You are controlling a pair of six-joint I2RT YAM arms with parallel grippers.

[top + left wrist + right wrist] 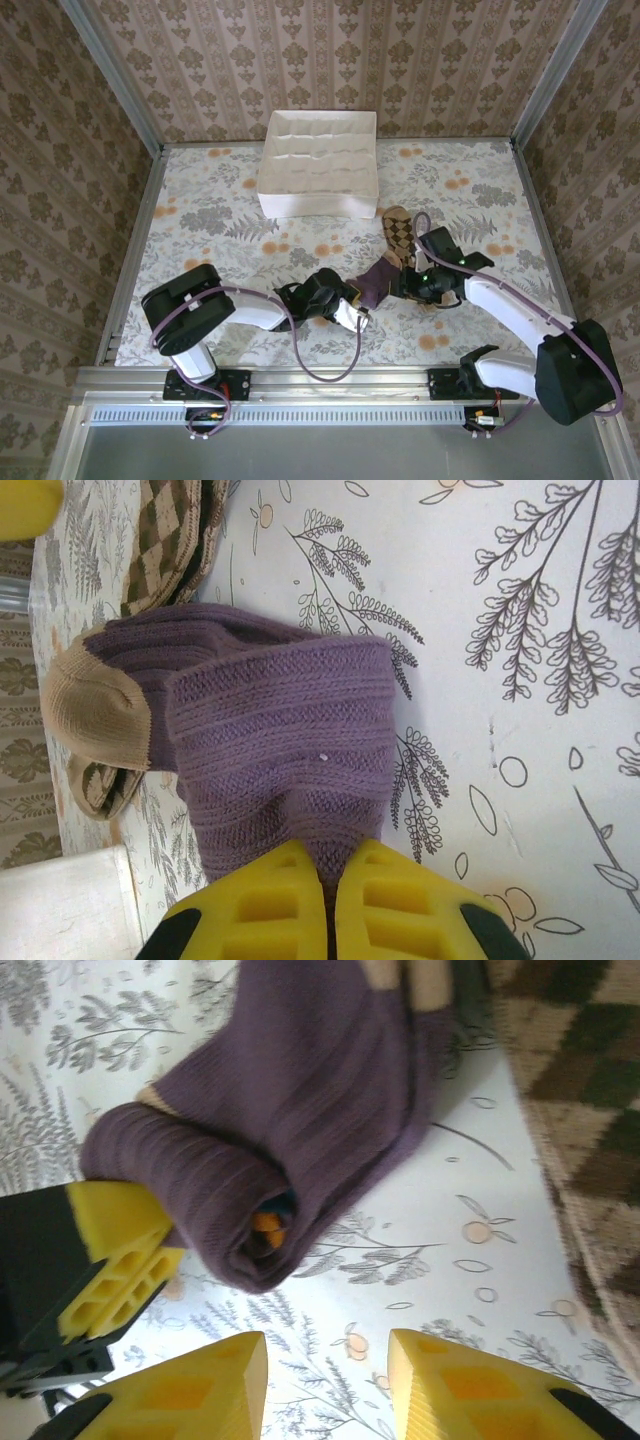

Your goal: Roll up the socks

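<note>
Left gripper (328, 910): jaws clamped on the rolled end of the purple sock (280, 720), opposite its tan toe. The sock lies right of centre on the floral table (220, 230), just near of the checked sock (398, 232). Right gripper (325, 1380): jaws apart, empty, facing the roll. Judged progress: purple sock partly rolled, toe end loose; checked sock flat, not yet rolled in.

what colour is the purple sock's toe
The purple sock has a tan toe; the left wrist view shows it best.
</note>
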